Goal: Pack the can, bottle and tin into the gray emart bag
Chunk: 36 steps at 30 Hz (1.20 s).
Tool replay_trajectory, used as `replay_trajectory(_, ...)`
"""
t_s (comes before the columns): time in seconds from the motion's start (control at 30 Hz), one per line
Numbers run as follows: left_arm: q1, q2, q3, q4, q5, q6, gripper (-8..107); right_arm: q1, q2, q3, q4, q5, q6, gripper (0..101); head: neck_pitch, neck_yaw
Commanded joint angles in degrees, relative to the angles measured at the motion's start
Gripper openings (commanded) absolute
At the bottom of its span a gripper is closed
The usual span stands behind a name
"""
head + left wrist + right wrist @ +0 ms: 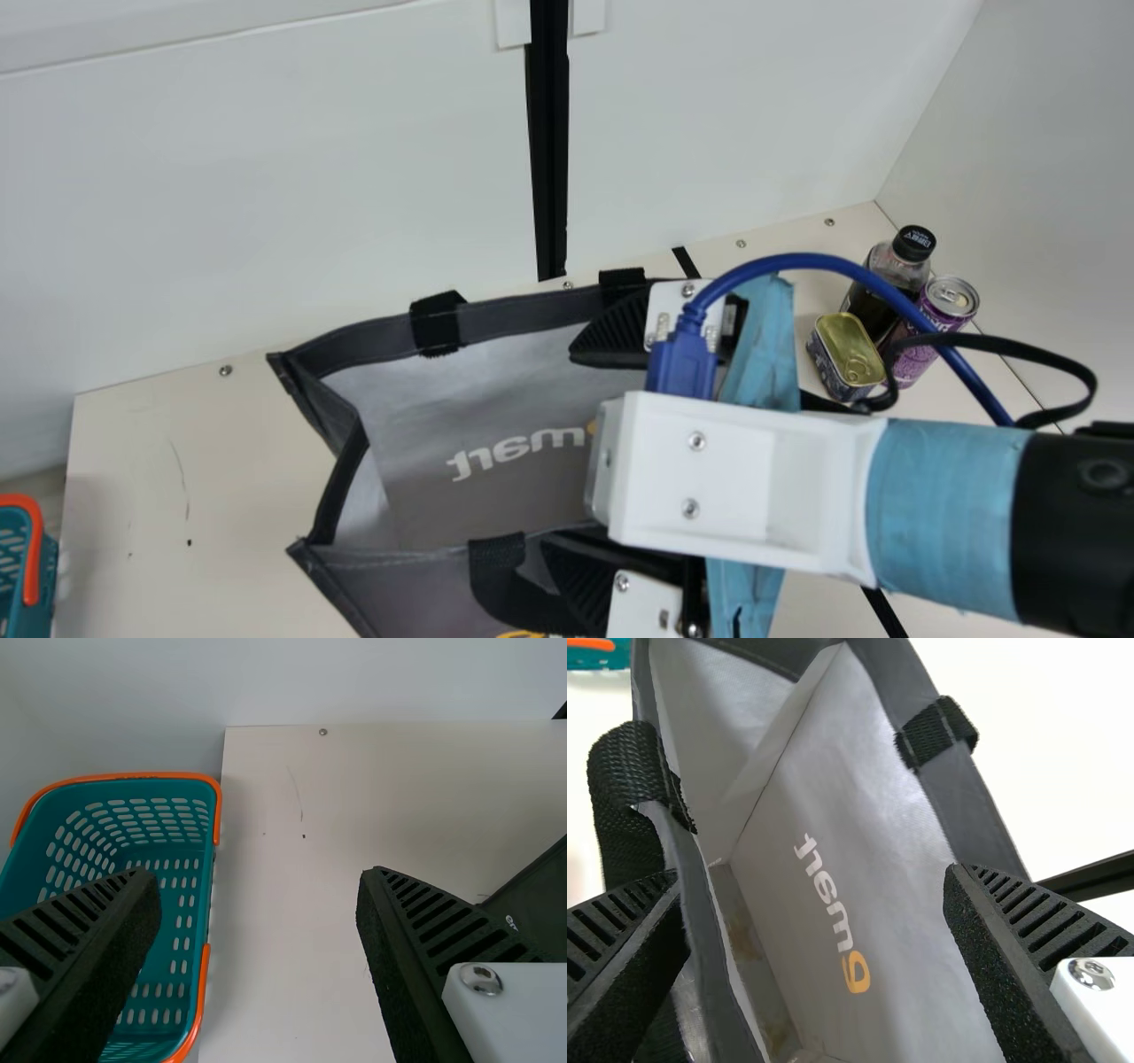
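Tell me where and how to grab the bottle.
Come straight down from above and close on the cap, I'd say: the bottle stands upright with its narrow cap on top, while the tin and can crowd its body, likely leaving little finger room lower down.

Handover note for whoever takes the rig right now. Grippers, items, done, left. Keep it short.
Right gripper: open, empty, at the mouth of the gray fabric bag.
Left gripper: open, empty, by the teal plastic basket with orange trim.
Items: black-capped bottle of dark liquid, purple metal can and gold-lidded metal tin stand grouped on the table, right of the bag in the main view.
Done: bag stands open; none of the three packed.
Left: bag all three.
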<state>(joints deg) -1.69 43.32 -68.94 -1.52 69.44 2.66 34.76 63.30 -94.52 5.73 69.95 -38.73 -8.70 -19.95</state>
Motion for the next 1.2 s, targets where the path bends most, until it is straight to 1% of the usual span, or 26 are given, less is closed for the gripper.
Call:
replay_trajectory(0.0, 0.00, 0.00, 0.00, 0.00, 0.00, 0.00, 90, -0.06, -0.17, -0.32, -0.07, -0.05, 0.35, 91, -1.30, -0.05)
replay_trajectory(0.33, 0.00, 0.00, 0.00, 0.00, 0.00, 0.00, 90, -1.51, -1.24, -3.13, 0.00, -0.05, 1.61, 91, -1.30, -0.05)
replay_trajectory(0.7, 0.00, 0.00, 0.00, 0.00, 0.00, 0.00, 90, -4.97, -1.87, -7.57, 0.21, -0.05, 3.49, 91, -1.30, -0.05)
replay_trajectory(0.97, 0.00, 0.00, 0.00, 0.00, 0.00, 0.00, 90, -10.57, -2.04, -10.95, -1.14, -0.05, 5.27, 91, -1.30, -0.05)
replay_trajectory(1.17, 0.00, 0.00, 0.00, 0.00, 0.00, 0.00, 90, -16.06, -1.95, -12.99, -2.46, -0.05, 7.23, 91, -1.30, -0.05)
